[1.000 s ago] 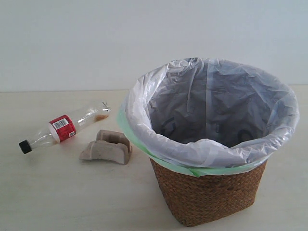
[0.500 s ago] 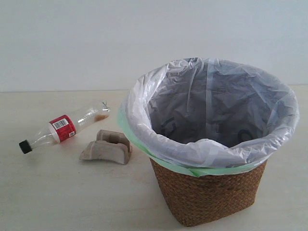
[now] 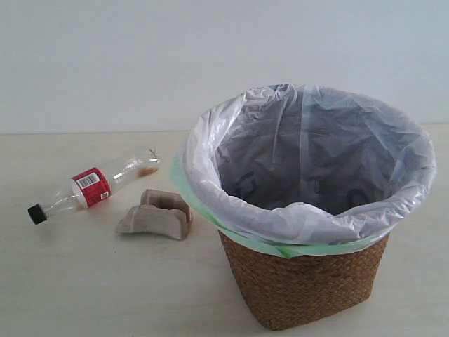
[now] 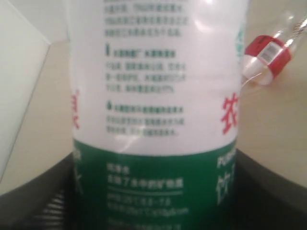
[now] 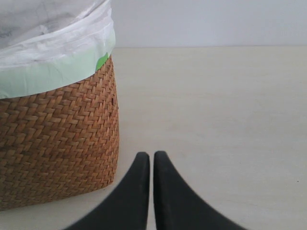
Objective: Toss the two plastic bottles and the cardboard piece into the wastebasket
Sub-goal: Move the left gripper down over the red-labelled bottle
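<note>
The wider bottle [image 4: 153,120], with its green-white label, fills the left wrist view. My left gripper [image 4: 156,203] is shut on it, a dark jaw on each side. The slimmer bottle [image 3: 91,186], black-capped with a red label, lies on its side on the table, also in the left wrist view as the slimmer bottle [image 4: 267,57]. The cardboard piece [image 3: 156,216] lies just in front of it, left of the wastebasket [image 3: 309,284]. My right gripper [image 5: 151,155] is shut and empty, well above the table beside the wastebasket [image 5: 57,139]. Neither gripper shows in the exterior view.
The white bag liner [image 3: 210,175] with a green edge hangs over the basket's rim. The pale table [image 3: 70,281] runs back to a plain white wall [image 3: 105,63].
</note>
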You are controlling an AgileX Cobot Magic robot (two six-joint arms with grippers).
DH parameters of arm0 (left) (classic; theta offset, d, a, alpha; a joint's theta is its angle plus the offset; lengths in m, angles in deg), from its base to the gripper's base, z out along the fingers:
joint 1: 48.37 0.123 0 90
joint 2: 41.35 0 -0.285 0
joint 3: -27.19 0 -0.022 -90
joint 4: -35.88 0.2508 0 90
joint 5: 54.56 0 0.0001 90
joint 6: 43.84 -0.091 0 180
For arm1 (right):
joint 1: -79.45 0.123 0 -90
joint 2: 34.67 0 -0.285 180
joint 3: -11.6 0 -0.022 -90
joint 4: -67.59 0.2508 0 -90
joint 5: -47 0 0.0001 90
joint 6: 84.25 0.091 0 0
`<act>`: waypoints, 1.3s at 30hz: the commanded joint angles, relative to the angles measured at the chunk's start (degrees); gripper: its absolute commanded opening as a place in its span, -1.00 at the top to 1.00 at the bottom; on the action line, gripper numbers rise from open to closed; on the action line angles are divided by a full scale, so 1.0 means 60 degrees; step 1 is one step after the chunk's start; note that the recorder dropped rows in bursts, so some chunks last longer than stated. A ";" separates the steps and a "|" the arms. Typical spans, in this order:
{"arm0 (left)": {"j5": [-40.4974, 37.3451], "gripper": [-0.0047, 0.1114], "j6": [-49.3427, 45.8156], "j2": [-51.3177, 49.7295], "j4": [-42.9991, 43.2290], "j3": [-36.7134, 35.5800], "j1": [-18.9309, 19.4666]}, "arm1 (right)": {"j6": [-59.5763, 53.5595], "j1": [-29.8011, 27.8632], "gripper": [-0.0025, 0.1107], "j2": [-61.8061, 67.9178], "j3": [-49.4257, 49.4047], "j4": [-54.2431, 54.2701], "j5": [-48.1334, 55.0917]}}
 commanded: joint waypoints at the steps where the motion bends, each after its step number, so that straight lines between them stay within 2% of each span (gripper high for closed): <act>1: 0.0441 0.85 0.0208 -0.0198 -0.0381 0.0205 0.0082 | -0.0039 -0.0056 0.96 -0.0042 0.0009 -0.0064 -0.0040; 3: 0.1811 0.85 -0.0365 -0.0500 -0.1694 0.0267 -0.0053 | -0.0039 -0.0056 0.96 -0.0042 0.0009 -0.0064 -0.0040; 5: 0.3201 0.85 -0.1525 -0.1208 -0.3273 0.0423 -0.0448 | -0.0039 -0.0056 0.96 -0.0042 0.0009 -0.0064 -0.0040; 8: 0.3329 0.85 -0.2721 -0.2842 -0.4956 0.1528 -0.1378 | -0.0039 -0.0056 0.96 -0.0042 0.0009 -0.0064 -0.0040; 11: 0.3859 0.85 -0.2742 -0.4264 -0.6375 0.3093 -0.2509 | -0.0039 -0.0056 0.96 -0.0042 0.0009 -0.0064 -0.0040; 13: 0.4202 0.76 -0.2783 -0.4670 -0.6607 0.4191 -0.3292 | -0.0039 -0.0056 0.96 -0.0042 0.0009 -0.0064 -0.0040; 14: 0.4372 0.65 -0.2764 -0.4856 -0.6607 0.4776 -0.3748 | -0.0039 -0.0056 0.96 -0.0042 0.0009 -0.0064 -0.0040; 16: 0.4236 0.30 -0.2901 -0.5188 -0.6584 0.5969 -0.4543 | -0.0039 -0.0056 0.96 -0.0042 0.0009 -0.0064 -0.0040; 18: 0.3681 -0.18 -0.2839 -0.5446 -0.6681 0.6973 -0.5110 | -0.0039 -0.0056 0.96 -0.0042 0.0009 -0.0064 -0.0040; 19: 0.3249 -0.49 -0.2839 -0.5620 -0.6699 0.7428 -0.5358 | -0.0039 -0.0056 0.96 -0.0042 0.0009 -0.0064 -0.0040; 20: 0.2718 -0.80 -0.2839 -0.5665 -0.6702 0.7797 -0.5469 | -0.0039 -0.0056 0.96 -0.0042 0.0009 -0.0064 -0.0040; 21: 0.2280 -0.96 -0.2839 -0.5743 -0.6702 0.7998 -0.5547 | -0.0039 -0.0056 0.96 -0.0042 0.0009 -0.0064 -0.0040; 25: 0.1007 -0.93 -0.3749 -0.5763 -0.6689 0.8191 -0.5430 | -0.0039 -0.0056 0.96 -0.0042 0.0009 -0.0064 -0.0040; 30: -0.0760 -0.93 -0.3766 -0.5612 -0.6262 0.8191 -0.5056 | -0.0039 -0.0056 0.96 -0.0042 0.0009 -0.0064 -0.0040; 34: -0.2167 -0.93 -0.3737 -0.4946 -0.5551 0.8169 -0.4788 | -0.0039 -0.0056 0.96 -0.0042 0.0009 -0.0064 -0.0040; 39: -0.3188 -0.93 -0.3617 -0.3823 -0.5183 0.8130 -0.4408 | -0.0039 -0.0056 0.96 -0.0042 0.0009 -0.0064 -0.0021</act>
